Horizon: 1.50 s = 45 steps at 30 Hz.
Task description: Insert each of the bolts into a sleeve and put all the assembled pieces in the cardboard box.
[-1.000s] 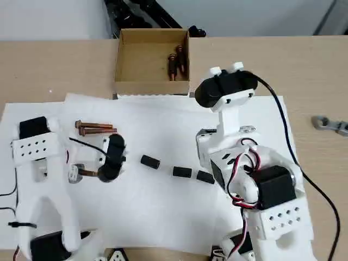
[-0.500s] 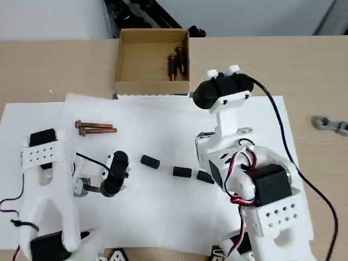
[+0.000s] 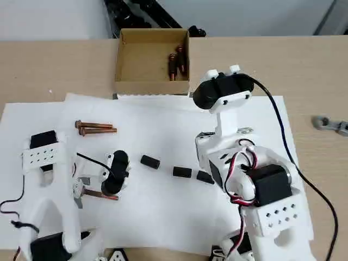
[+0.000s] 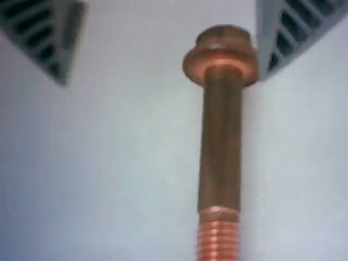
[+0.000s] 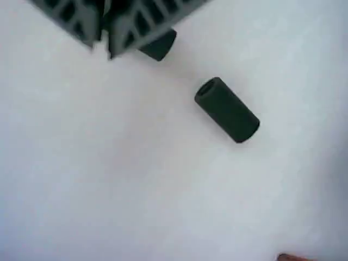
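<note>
My left gripper (image 4: 163, 76) hangs over a bolt (image 4: 220, 136) that lies flat on the paper (image 3: 163, 217). Its jaws are released and stand wide on either side. The bolt's head sits just beside one finger (image 4: 296, 30) and well apart from the other, so it is off-centre in the gap. Nothing is grasped now.

I judge the step in hand to be letting go of this bolt, just set down on the paper. To pick it up again well I want to:
- Slide the gripper sideways until the shank runs down the middle of the gap. A one-sided push will likely roll a round bolt away.
- Go low, with the tips almost on the paper.
- Clamp the plain shank just under the head. That leaves the threaded end free to enter a sleeve.

My right gripper (image 5: 106, 38) looks clenched on nothing. Its tips are just beside one sleeve (image 5: 161, 44), with a second sleeve (image 5: 227, 110) near. A third sleeve (image 3: 150, 161) lies on the paper between the arms, closest to the left one, and I would aim the bolt at that.

Two more bolts (image 3: 95, 128) lie side by side farther up the paper. The box (image 3: 152, 87) beyond them holds finished pieces (image 3: 175, 62).
</note>
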Motion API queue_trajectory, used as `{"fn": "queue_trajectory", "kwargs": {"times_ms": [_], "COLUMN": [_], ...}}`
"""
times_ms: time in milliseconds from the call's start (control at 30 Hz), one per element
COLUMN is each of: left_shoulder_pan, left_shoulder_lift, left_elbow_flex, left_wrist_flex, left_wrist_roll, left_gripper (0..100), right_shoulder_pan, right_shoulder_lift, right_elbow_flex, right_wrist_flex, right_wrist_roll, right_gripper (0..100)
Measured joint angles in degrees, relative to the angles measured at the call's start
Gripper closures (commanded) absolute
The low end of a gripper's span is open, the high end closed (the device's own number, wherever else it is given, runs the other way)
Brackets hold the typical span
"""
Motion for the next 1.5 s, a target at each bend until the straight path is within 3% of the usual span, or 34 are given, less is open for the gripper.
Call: {"fn": "queue_trajectory", "kwargs": {"times_ms": [233,500,633,800,1167,1500], "left_shoulder_pan": [0.0,0.0,2.2,6.24,6.68,6.86], "left_shoulder_lift": [0.0,0.0,0.0,0.0,0.0,0.0], "left_elbow_flex": [-10.99,-18.11,-18.99,-18.99,-18.99,-15.3], "left_wrist_flex": [8.0,9.23,9.23,9.23,8.62,9.23], "left_wrist_roll": [3.16,20.22,38.24,67.52,127.65,142.42], "left_gripper": [76,76,76,76,76,76], "right_shoulder_pan": [0.0,0.0,0.0,0.0,0.0,0.0], "right_shoulder_lift": [0.0,-2.64,-5.01,-5.36,-5.36,-5.36], "right_elbow_flex": [0.0,0.0,0.0,1.32,6.77,9.32], "right_wrist_flex": [0.0,0.0,0.0,0.0,-6.24,-6.77], "right_wrist_roll": [0.0,0.0,0.0,0.0,0.0,0.0], "right_gripper": [99.5,99.5,99.5,99.5,99.5,99.5]}}
